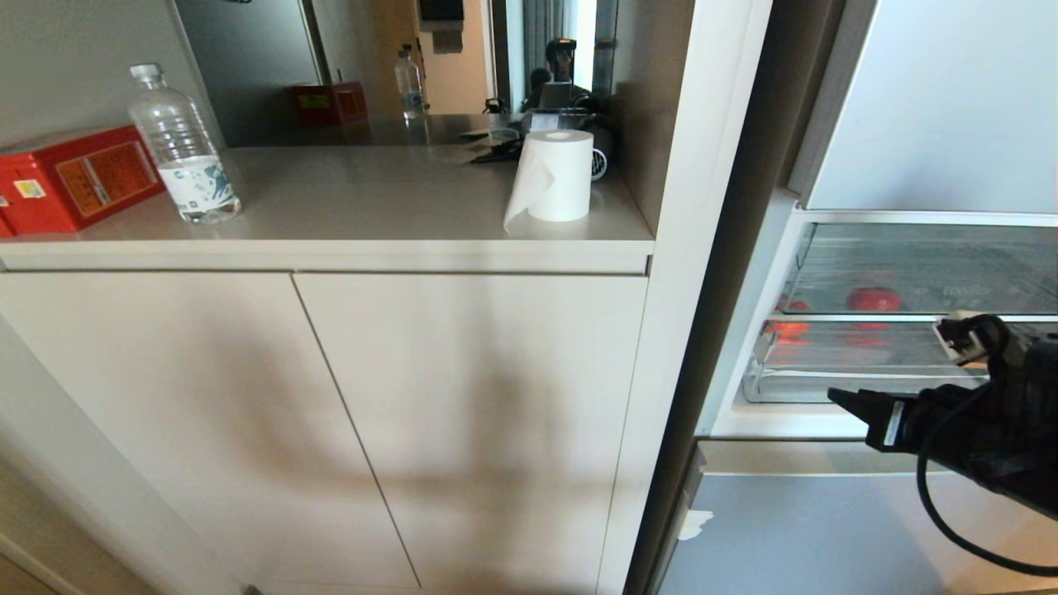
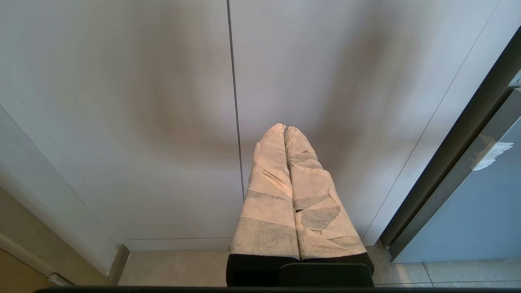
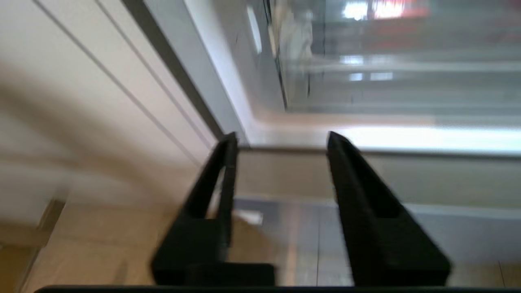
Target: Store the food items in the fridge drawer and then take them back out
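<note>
Step in hand was judged to be the take-out half: both food items were already seen inside the fridge drawer (image 1: 860,364), through its clear front. The deeper red one (image 1: 874,298) lay mid-drawer towards the back; the orange-red one (image 1: 788,322) sat near the drawer's left wall (its stem could not be made out).

The right pincer (image 1: 860,411) was held in front of the drawer's lower lip, pointed across towards the left, not touching anything. In the right wrist view its two black fingers (image 3: 211,183) were seen well apart with nothing between them (image 3: 281,140), so it was released and empty. Both fruits were placed above and behind it, the drawer front standing between.

The left pincer (image 2: 285,129) was parked low in front of the cabinet doors (image 1: 331,413), its padded fingers pressed together, holding nothing.

Next move was judged to call for the drawer to be pulled out by its front lip (whether it was already partly out could not be told), then a reach over the lip to the nearer fruit. The table (image 1: 372,198) with bottle (image 1: 183,145) and paper roll (image 1: 555,175) was not involved.
</note>
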Motion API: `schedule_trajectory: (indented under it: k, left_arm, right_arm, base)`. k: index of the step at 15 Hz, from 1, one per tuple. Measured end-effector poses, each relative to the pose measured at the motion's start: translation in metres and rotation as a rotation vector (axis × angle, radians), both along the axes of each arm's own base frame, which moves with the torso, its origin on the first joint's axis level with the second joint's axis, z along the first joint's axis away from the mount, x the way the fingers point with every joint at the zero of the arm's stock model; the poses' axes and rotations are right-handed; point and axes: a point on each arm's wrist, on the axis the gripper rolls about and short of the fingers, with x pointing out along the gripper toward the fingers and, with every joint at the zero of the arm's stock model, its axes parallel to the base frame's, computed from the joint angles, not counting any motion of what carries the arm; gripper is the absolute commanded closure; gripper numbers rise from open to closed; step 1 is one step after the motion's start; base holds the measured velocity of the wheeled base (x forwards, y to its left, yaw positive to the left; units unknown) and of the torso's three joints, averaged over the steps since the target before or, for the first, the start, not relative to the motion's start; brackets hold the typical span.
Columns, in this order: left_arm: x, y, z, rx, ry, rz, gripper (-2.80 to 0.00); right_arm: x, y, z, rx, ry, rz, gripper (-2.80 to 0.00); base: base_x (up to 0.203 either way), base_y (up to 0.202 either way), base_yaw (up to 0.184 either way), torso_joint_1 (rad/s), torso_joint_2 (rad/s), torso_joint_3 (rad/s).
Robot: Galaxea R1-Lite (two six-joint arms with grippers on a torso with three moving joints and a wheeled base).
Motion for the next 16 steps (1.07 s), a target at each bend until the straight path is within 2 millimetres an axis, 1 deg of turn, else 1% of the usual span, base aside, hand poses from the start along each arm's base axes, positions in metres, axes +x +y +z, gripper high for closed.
schedule_trajectory:
  k: [4,6,8,13,16]
  left_arm:
    - [0.000,0.000,0.000,0.000,0.000,0.000,0.00]
    - [0.000,0.000,0.000,0.000,0.000,0.000,0.00]
    - [0.000,0.000,0.000,0.000,0.000,0.000,0.00]
    - [0.000,0.000,0.000,0.000,0.000,0.000,0.00]
    - [0.000,0.000,0.000,0.000,0.000,0.000,0.00]
  right_arm:
    - [0.032,0.001,-0.021,-0.062,-0.118,0.018,-2.80]
    - [0.042,0.001,-0.029,-0.070,-0.178,0.015,-2.80]
    - [0.048,0.001,-0.037,-0.070,-0.196,0.012,-2.80]
    - [0.058,0.001,-0.054,-0.066,-0.154,0.017,-2.80]
    - [0.069,0.002,-0.059,-0.068,-0.208,0.013,-2.80]
  base:
    - [0.000,0.000,0.000,0.000,0.00,0.000]
    - [0.000,0.000,0.000,0.000,0.00,0.000]
    - [0.000,0.000,0.000,0.000,0.00,0.000]
    - [0.000,0.000,0.000,0.000,0.00,0.000]
    - [0.000,0.000,0.000,0.000,0.00,0.000]
